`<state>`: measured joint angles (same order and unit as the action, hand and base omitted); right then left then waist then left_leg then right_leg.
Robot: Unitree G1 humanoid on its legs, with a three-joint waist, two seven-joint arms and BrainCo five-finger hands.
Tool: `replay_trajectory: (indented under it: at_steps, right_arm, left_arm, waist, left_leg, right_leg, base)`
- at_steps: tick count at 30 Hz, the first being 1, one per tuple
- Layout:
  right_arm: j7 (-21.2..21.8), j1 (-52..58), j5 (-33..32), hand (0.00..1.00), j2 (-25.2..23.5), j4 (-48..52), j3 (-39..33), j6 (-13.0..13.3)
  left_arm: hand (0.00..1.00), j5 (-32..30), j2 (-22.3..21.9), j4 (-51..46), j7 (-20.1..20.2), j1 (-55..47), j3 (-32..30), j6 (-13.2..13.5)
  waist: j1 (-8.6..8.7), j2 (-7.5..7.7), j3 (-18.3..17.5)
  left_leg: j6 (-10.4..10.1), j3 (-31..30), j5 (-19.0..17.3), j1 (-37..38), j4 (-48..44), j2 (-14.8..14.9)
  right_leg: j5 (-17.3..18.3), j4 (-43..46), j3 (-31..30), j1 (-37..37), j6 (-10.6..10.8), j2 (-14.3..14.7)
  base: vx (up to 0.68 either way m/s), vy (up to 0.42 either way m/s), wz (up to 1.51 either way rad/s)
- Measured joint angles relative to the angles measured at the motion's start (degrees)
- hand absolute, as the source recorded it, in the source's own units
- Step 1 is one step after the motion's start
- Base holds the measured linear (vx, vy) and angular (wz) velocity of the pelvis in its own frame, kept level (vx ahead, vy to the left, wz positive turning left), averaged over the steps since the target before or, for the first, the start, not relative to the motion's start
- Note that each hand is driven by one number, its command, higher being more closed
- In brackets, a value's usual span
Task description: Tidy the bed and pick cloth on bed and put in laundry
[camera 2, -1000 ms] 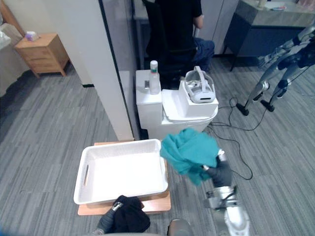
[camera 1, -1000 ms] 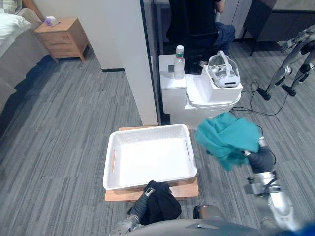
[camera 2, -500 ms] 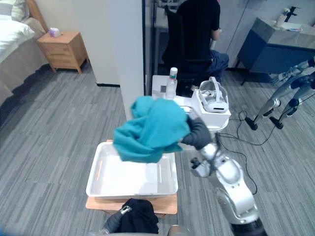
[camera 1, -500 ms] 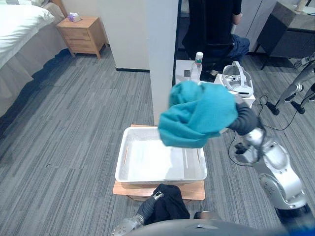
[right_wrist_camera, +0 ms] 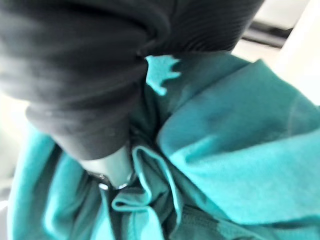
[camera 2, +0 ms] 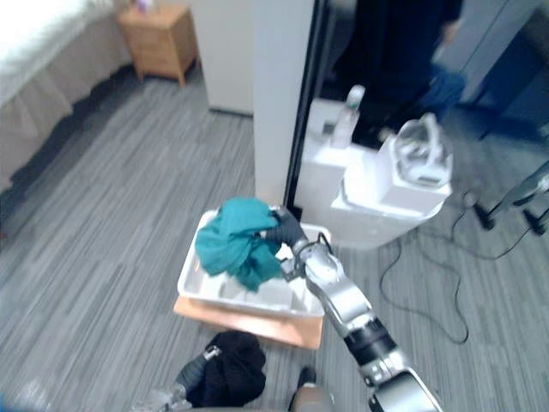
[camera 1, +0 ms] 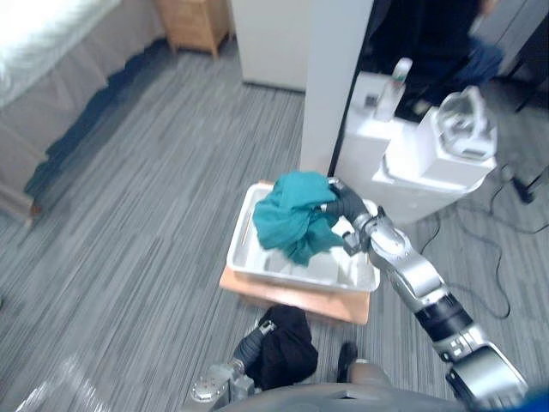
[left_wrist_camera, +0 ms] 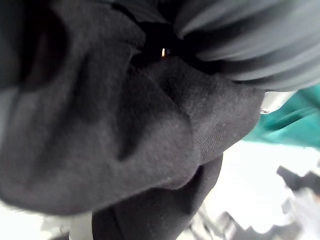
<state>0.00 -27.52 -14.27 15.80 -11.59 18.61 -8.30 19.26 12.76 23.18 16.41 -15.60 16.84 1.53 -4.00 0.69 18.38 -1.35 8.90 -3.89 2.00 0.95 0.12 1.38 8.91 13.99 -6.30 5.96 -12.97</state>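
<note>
The right hand (camera 1: 345, 206), fingers curled into the teal cloth (camera 1: 287, 221), holds it over the white tray (camera 1: 296, 273) at centre frame. A pillar (camera 1: 339, 77) stands close behind, with open floor (camera 1: 129, 223) to the left. The left hand (left_wrist_camera: 240, 45) is buried in black cloth (camera 1: 287, 348) at bottom centre, and I cannot tell how its fingers stand.

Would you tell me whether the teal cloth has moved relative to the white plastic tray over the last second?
Yes. The teal cloth, in the right hand, was right of the white plastic tray; now it hangs over it.
</note>
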Motion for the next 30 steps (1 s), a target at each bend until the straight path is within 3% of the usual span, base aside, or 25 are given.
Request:
replay_trajectory:
  at_steps: [3, 5, 6, 11, 16, 24, 26, 30]
  right_arm:
    - [-1.54, -6.23, 3.85, 1.00, 0.43, -6.78, -5.51, 2.25]
    - [-2.19, -9.14, 5.50, 1.00, 1.49, -9.03, -7.96, 3.44]
    - [-2.64, -9.95, 5.62, 0.00, 2.62, -10.21, -9.18, 4.48]
    - [-3.64, -6.90, 9.17, 0.00, 5.00, -12.44, -10.65, 8.67]
    - [-6.32, 3.17, 14.93, 0.00, 2.18, -12.30, -9.95, 10.64]
    - [-11.97, 15.01, 24.71, 0.00, -0.17, -6.58, -8.62, 14.64]
    - [-13.93, 19.81, 28.44, 0.00, -0.42, -5.26, -8.47, 14.98]
    - [-16.71, 27.67, 30.38, 0.00, -2.43, -4.03, -8.86, 14.53]
  left_arm:
    - [1.00, 0.60, -0.25, -2.03, -0.64, 1.49, -1.31, 0.48]
    - [1.00, 1.01, -0.26, -3.29, -1.12, 2.06, -2.41, 0.92]
    - [1.00, 1.25, -0.42, -3.60, -1.78, 2.62, -2.40, 1.20]
    - [1.00, 3.04, -0.96, -3.55, -5.11, 3.42, -4.07, 1.70]
    - [1.00, 7.28, -0.66, -3.56, -9.12, 4.75, -9.12, 3.97]
    - [1.00, 12.52, -0.63, -18.25, -14.43, 4.17, -20.26, 4.43]
    - [1.00, 16.22, -0.74, -23.24, -14.42, 3.12, -24.13, 4.41]
    - [1.00, 17.92, -0.86, -33.10, -14.26, -0.79, -29.71, 4.44]
  waist:
    - [0.19, -2.28, 4.86]
    - [0.08, -2.79, 7.02]
    - [0.03, -3.21, 7.71]
    - [0.16, -4.27, 8.56]
    - [0.72, -4.27, 8.56]
    - [1.26, -4.18, 8.13]
    - [1.08, -3.63, 5.63]
    - [1.06, -3.04, 0.23]
  left_leg:
    - [0.47, 0.76, 0.80, -4.50, -3.02, -0.54]
    - [0.47, 2.83, 0.79, -5.96, -4.47, -0.34]
    - [0.46, 3.41, 0.71, -6.89, -5.37, -0.29]
    - [0.99, 5.03, 0.37, -8.30, -7.15, -0.52]
    - [0.99, 6.17, 0.37, -7.80, -9.45, -0.89]
    - [0.90, 6.16, -1.38, -3.63, -9.21, 0.26]
    - [2.13, 5.92, -2.92, -1.99, -6.66, 0.04]
    - [1.89, 5.82, -2.62, 1.11, -4.07, 0.07]
  right_leg:
    - [-0.84, 0.15, 1.05, -2.73, 0.18, -1.04]
    - [-1.83, 0.03, 0.98, -3.54, -0.31, -1.04]
    - [-2.48, -0.14, 0.96, -3.91, -0.59, -1.08]
    - [-4.49, -0.49, -1.35, -5.26, -1.01, -1.29]
    - [-4.48, 0.14, -2.24, -4.40, -1.02, -2.04]
    - [-3.59, -0.56, -2.15, -0.17, -1.31, -0.78]
    - [-1.73, -2.38, -1.62, 1.34, 0.42, -0.52]
    - [-1.71, -5.31, -0.53, 5.03, 0.39, 0.05]
  base:
    - [0.00, 0.056, 0.30]
    - [0.05, 0.058, 0.11]
    - [0.03, 0.050, 0.04]
    - [0.05, 0.066, -0.11]
    - [0.04, 0.030, -0.08]
    - [-0.04, -0.014, -0.04]
    - [-0.07, -0.014, 0.04]
    - [-0.02, -0.009, 0.00]
